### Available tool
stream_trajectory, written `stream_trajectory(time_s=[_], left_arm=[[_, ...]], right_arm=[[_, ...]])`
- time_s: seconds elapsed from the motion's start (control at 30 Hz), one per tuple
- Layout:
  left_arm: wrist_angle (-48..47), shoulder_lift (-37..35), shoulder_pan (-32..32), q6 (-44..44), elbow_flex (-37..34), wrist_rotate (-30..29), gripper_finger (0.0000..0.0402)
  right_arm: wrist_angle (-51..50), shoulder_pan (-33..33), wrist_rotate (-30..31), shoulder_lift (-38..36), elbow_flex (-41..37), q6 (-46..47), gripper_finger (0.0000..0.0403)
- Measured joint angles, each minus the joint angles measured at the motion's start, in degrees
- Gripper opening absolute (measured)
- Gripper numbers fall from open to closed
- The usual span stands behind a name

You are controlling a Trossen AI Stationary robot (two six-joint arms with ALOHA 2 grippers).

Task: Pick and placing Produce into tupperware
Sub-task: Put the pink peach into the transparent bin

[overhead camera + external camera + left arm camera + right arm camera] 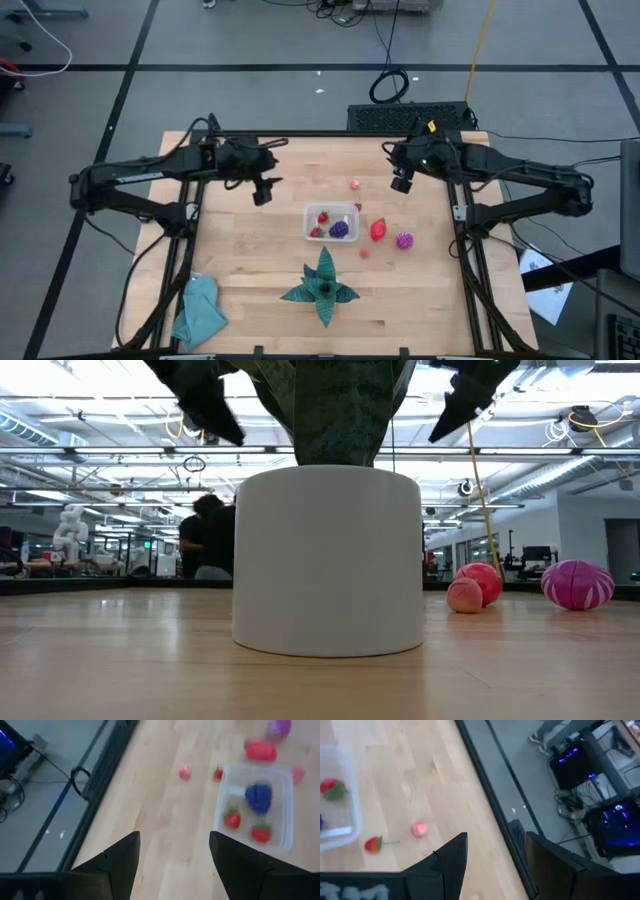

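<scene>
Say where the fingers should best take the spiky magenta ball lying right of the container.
Probably across the middle of the spiky magenta ball, coming straight down from above: it is round, so any width serves, and it lies apart from the red fruit beside it.

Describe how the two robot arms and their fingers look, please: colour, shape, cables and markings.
Both arms are black, built of long slim links. The left gripper and the right gripper are small dark blocks. In the wrist views, the fingers are matte black, flat and wedge-shaped, tapering to a point. A black cable loops over the left arm, and a small green light glows on the right arm. White lettering shows beside the right fingers.
</scene>
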Motion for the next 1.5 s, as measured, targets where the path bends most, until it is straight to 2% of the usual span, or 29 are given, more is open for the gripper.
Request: stream_trajectory(time_s=[0.07, 0.23, 0.4, 0.57, 0.77, 0.87, 1.2, 1.3, 1.5], left_arm=[[-1.8, -0.8, 0.1, -1.8, 0.0, -0.1, 0.0244], [-2.6, -1.2, 0.1, -4.4, -0.1, -1.0, 0.0243], [-2.0, -1.2, 0.1, -5.3, 0.0, -1.0, 0.0244], [-2.6, -1.2, 0.2, -5.3, 0.0, -1.1, 0.0244], [-3.0, -1.2, 0.2, -5.4, 0.0, -1.1, 0.0244], [-3.8, -1.2, 0.2, -5.4, 0.0, -1.2, 0.0243], [-4.6, -1.2, 0.2, -5.4, 0.0, -1.2, 0.0244], [-4.6, -1.2, 0.2, -5.7, 0.0, -1.1, 0.0244], [-4.6, -1.2, 0.2, -5.6, 0.0, -1.1, 0.0243]], right_arm=[[2.2, -1.8, -3.9, 0.4, -1.4, -2.2, 0.0192], [8.9, -7.8, -18.6, 3.6, -5.9, -6.1, 0.0192], [9.9, -12.5, -20.1, 9.2, -7.6, -8.8, 0.0192], [11.1, -15.7, -27.1, 16.7, -7.3, -10.4, 0.0192], [11.2, -16.0, -27.8, 24.0, -4.7, -11.8, 0.0192], [10.9, -15.3, -32.1, 26.5, -3.6, -11.8, 0.0192], [11.3, -14.1, -37.8, 29.9, -3.3, -12.3, 0.0192], [11.4, -14.0, -37.0, 29.9, -3.3, -12.4, 0.0192], [12.9, -14.1, -30.1, 27.6, -3.3, -13.0, 0.0192]])
